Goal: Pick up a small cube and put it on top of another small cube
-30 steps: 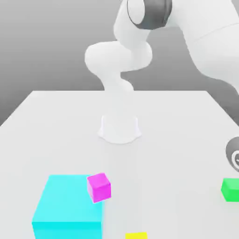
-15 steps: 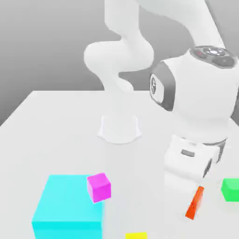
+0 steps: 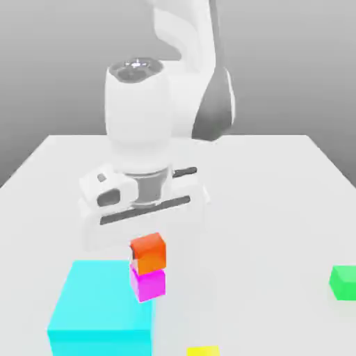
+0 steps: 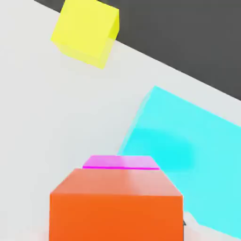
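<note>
white table [image 3: 278,181], cyan block [image 3: 97,306], magenta cube [image 3: 147,284]

In the exterior view, the small matte yellow cube [image 3: 202,351] at the counter's near edge is cut off by the frame, as is the small green cube [image 3: 344,282]. The robot's white hand hides the claw's fingertips.

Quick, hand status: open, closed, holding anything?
Hand: cannot be told whether it is open or closed; it sits right over the orange cube, which rests on the magenta cube.
</note>
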